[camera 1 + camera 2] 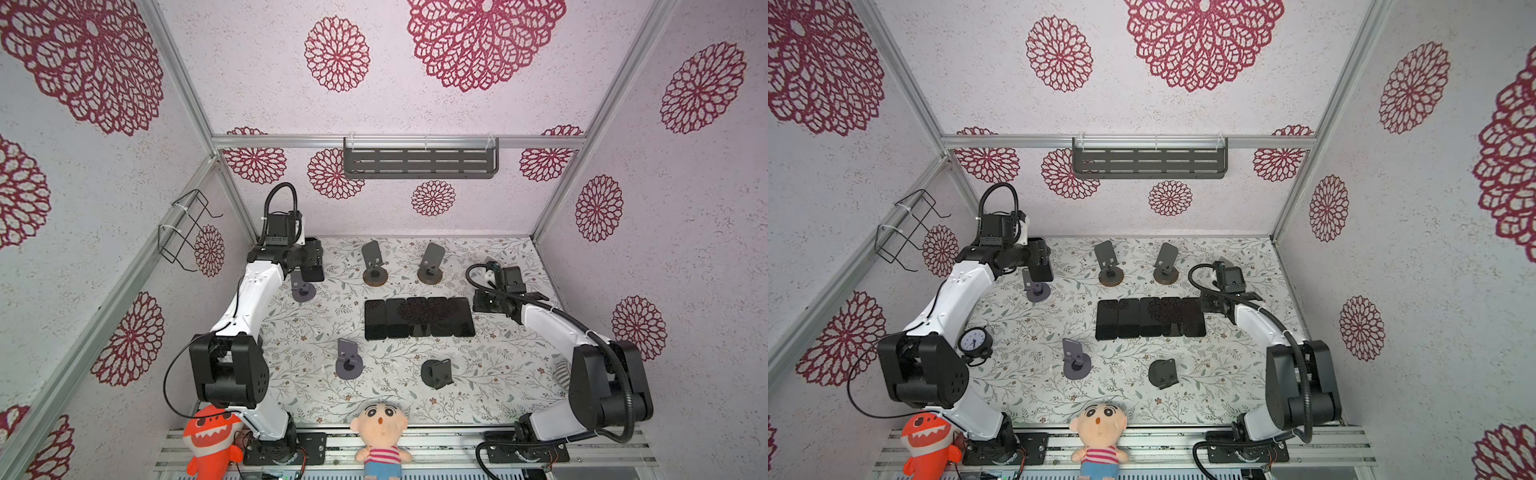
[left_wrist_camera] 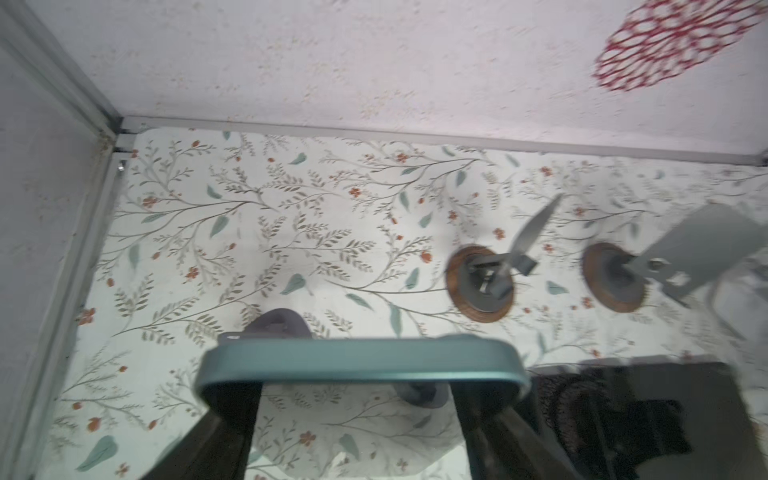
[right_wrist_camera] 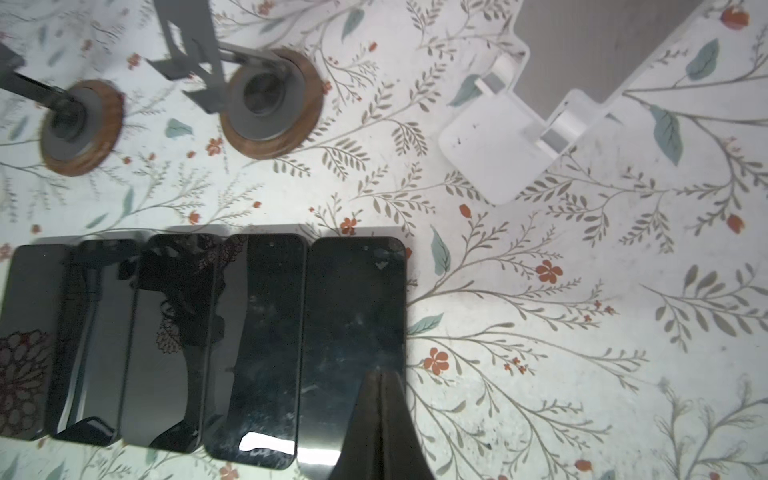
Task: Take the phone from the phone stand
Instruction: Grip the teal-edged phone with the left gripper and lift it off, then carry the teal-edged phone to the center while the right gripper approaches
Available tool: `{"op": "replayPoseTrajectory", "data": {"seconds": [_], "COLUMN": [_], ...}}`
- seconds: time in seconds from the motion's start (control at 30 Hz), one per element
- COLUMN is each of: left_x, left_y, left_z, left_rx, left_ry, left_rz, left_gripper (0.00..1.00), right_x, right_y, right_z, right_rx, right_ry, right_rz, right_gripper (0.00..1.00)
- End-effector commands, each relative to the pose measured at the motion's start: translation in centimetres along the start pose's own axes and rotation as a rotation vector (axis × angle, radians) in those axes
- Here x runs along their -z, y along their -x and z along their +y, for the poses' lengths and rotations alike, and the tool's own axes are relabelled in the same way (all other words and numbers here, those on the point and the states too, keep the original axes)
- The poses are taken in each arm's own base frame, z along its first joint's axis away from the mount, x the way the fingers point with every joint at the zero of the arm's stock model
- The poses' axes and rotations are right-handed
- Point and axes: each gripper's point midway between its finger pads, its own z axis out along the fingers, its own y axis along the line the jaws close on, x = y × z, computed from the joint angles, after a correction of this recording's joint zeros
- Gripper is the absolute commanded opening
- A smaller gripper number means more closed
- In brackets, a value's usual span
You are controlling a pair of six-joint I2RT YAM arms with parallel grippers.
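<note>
A dark phone (image 1: pixel 312 271) with a teal rim (image 2: pixel 357 359) is clamped by its two long sides in my left gripper (image 1: pixel 311 258) (image 2: pixel 357 388), at the table's back left. It hangs just over a purple-grey phone stand (image 1: pixel 302 289) (image 1: pixel 1036 289), whose round base shows behind the phone (image 2: pixel 276 322). I cannot tell whether the phone's lower edge still touches the stand. My right gripper (image 3: pixel 380 376) (image 1: pixel 478 305) is shut and empty, its tips hovering over the rightmost phone of a row (image 3: pixel 353 316).
Several black phones (image 1: pixel 419 318) lie side by side mid-table. Empty stands: two on wooden bases (image 1: pixel 375 274) (image 1: pixel 430 272), a purple one (image 1: pixel 348 365), a black one (image 1: pixel 436 373), a white one (image 3: pixel 494 141). A clock (image 1: pixel 973 343) and plush toys (image 1: pixel 380 436) sit in front.
</note>
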Motion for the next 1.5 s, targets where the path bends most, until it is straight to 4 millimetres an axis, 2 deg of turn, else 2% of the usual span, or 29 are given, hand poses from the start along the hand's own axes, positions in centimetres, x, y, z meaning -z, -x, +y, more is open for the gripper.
{"op": "replayPoseTrajectory", "data": {"seconds": [0.0,0.13,0.3,0.33,0.43,0.53,0.67,0.97,1.1,1.2,1.33,1.47], "left_x": [0.7,0.1,-0.4,-0.4,-0.4,-0.7,-0.8,-0.6,-0.3,-0.2,0.0,0.3], "left_y": [-1.1,-2.9,-4.4,-4.7,-5.3,-5.7,-6.3,-6.9,-7.2,-7.4,-7.4,-7.4], "left_z": [-5.1,-9.9,-15.4,-16.3,-18.1,-18.6,-19.0,-19.7,-19.9,-20.0,-20.3,-20.8], "left_rx": [0.060,0.094,0.166,0.170,0.176,0.202,0.227,0.250,0.245,0.247,0.258,0.264], "left_ry": [-0.154,-0.276,-0.463,-0.485,-0.513,-0.527,-0.546,-0.610,-0.625,-0.639,-0.669,-0.705], "left_rz": [0.045,0.094,0.118,0.124,0.126,0.132,0.124,0.118,0.121,0.123,0.117,0.111], "left_gripper": [0.65,0.58,0.52,0.51,0.51,0.51,0.49,0.49,0.49,0.49,0.49,0.50], "right_x": [2.6,4.4,7.5,7.7,7.7,7.6,7.6,3.9,3.1,2.8,2.5,2.3], "right_y": [1.3,1.7,2.2,2.1,2.6,2.9,1.8,1.4,1.2,1.1,0.8,0.9], "right_z": [3.9,9.2,18.4,19.7,21.8,23.4,26.4,26.8,26.7,26.8,26.8,26.4], "right_rx": [0.076,0.149,0.256,0.263,0.266,0.280,0.286,0.217,0.211,0.210,0.203,0.188], "right_ry": [0.137,0.290,0.572,0.606,0.595,0.609,0.694,0.672,0.659,0.667,0.667,0.655], "right_rz": [-0.044,-0.070,-0.184,-0.193,-0.234,-0.240,-0.219,-0.190,-0.186,-0.182,-0.174,-0.177], "right_gripper": [0.04,0.08,0.15,0.19,0.32,0.44,0.47,0.37,0.31,0.24,0.09,0.00]}}
